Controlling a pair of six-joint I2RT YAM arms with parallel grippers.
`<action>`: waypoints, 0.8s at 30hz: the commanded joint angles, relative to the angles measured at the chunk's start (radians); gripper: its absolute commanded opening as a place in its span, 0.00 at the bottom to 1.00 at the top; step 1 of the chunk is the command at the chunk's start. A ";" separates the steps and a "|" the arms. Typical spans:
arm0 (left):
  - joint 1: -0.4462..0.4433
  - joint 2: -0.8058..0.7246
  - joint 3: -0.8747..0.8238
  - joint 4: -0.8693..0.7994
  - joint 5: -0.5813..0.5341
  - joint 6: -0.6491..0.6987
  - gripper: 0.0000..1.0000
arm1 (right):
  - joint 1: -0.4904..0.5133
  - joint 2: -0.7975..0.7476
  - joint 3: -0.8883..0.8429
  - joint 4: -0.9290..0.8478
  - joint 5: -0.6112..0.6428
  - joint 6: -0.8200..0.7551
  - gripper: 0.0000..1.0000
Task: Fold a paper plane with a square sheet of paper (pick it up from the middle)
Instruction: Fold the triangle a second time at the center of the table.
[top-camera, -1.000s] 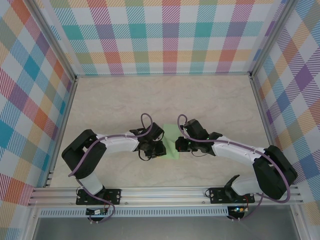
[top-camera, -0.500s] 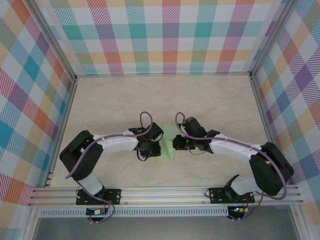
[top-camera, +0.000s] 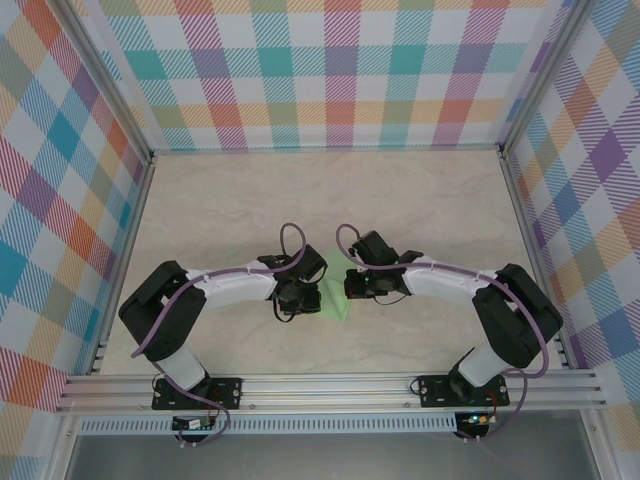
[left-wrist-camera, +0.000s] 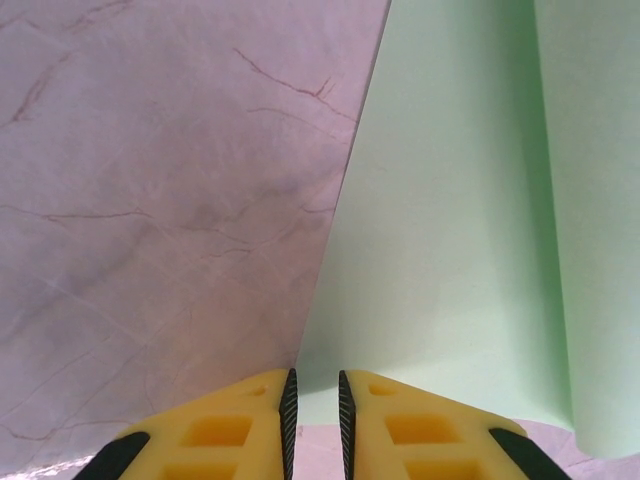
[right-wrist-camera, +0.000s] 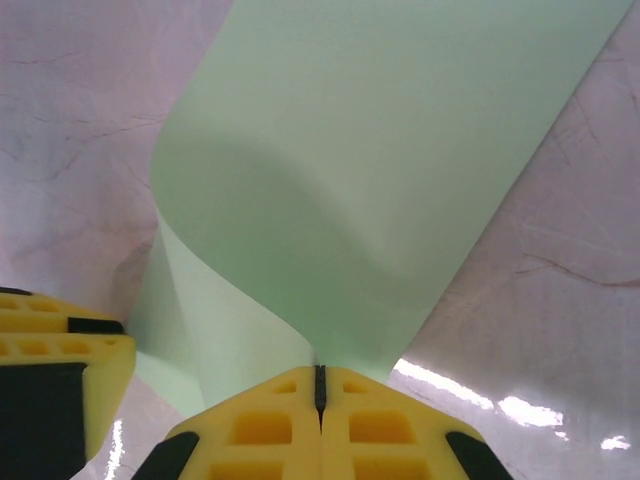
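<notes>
The sheet of paper (top-camera: 337, 301) lay near the front middle of the table (top-camera: 420, 200), right between the two grippers. Most of it was flat, but one edge stood up off the surface in a soft curl. That was the edge the right gripper (right-wrist-camera: 320, 386) had pinched, jaws pressed tight together on it. The left gripper (left-wrist-camera: 313, 392) was down low at the opposite edge with just a thin gap between its jaws and nothing in the gap. Honestly couldn't tell if its tips were touching the paper or sitting just above it.
</notes>
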 joint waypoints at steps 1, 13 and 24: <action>-0.004 0.004 0.020 -0.025 -0.001 0.016 0.21 | -0.003 0.025 0.040 -0.038 0.022 -0.037 0.02; -0.005 0.011 0.023 -0.023 0.004 0.016 0.20 | -0.003 0.061 0.060 -0.066 0.054 -0.043 0.03; -0.005 0.010 0.022 -0.023 0.008 0.016 0.20 | -0.003 0.091 0.087 -0.075 0.066 -0.046 0.03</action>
